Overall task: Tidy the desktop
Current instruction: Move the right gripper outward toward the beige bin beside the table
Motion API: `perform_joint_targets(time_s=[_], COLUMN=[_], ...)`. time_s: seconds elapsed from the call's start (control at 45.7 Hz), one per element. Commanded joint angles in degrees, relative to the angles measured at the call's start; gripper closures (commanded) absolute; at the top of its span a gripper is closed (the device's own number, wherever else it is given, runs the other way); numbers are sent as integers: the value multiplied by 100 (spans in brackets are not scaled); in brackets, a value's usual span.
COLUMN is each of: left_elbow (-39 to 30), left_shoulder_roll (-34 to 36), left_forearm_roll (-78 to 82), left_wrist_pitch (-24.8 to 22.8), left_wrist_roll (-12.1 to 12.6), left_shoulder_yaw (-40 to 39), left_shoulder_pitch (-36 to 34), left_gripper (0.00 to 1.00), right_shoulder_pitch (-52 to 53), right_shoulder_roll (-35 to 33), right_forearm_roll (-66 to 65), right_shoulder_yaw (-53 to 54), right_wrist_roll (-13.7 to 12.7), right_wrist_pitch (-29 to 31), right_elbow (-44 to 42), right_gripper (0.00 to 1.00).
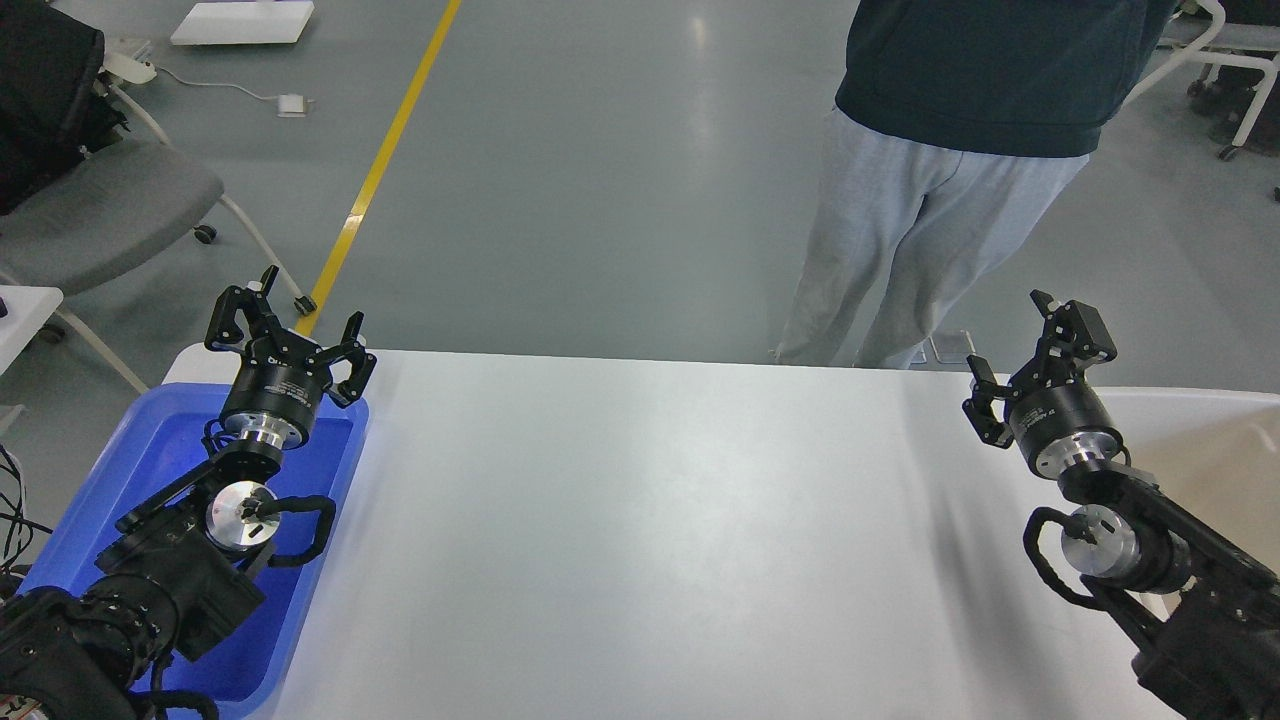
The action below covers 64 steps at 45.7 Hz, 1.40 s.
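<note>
The desktop (640,540) is a wide white tabletop with rounded corners, bare across its middle. My left gripper (290,335) hovers open over the far end of a blue plastic tray (320,560) at the left, with nothing between its fingers. My right gripper (1030,360) is open too, empty, raised beside the left edge of a beige bin (1215,440) at the right. Both arms come in from the lower corners.
A person in grey trousers (900,260) and a dark top stands just beyond the table's far edge, right of centre. A grey chair (100,210) sits at the far left. A yellow floor line (380,170) runs behind the table.
</note>
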Motion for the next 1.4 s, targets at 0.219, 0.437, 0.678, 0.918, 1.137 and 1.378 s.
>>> perform_joint_targets(time_s=[0.219, 0.437, 0.678, 0.918, 1.137, 1.378], left_elbow=[0, 0, 0, 0, 0, 0], left_shoulder_roll=[-1, -1, -1, -1, -1, -1], left_forearm_roll=[6, 6, 6, 6, 6, 6], left_wrist_pitch=[2, 2, 2, 2, 2, 2], left_wrist_roll=[1, 1, 1, 1, 1, 1], left_shoulder_yaw=[0, 0, 0, 0, 0, 0], left_shoulder_pitch=[0, 0, 0, 0, 0, 0], left_gripper=[0, 0, 0, 0, 0, 0], right_shoulder_pitch=[7, 42, -2, -55, -169, -99], right_shoulder_roll=[-68, -226, -270, -507, -692, -736], right_forearm_roll=[-39, -47, -47, -47, -47, -91], right_shoulder_yaw=[-10, 87, 43, 8, -10, -352], right_wrist_roll=[1, 1, 1, 1, 10, -8], right_wrist_pitch=[13, 4, 4, -13, -5, 74], right_elbow=[65, -5, -14, -14, 39, 30], right_gripper=[0, 0, 0, 0, 0, 0])
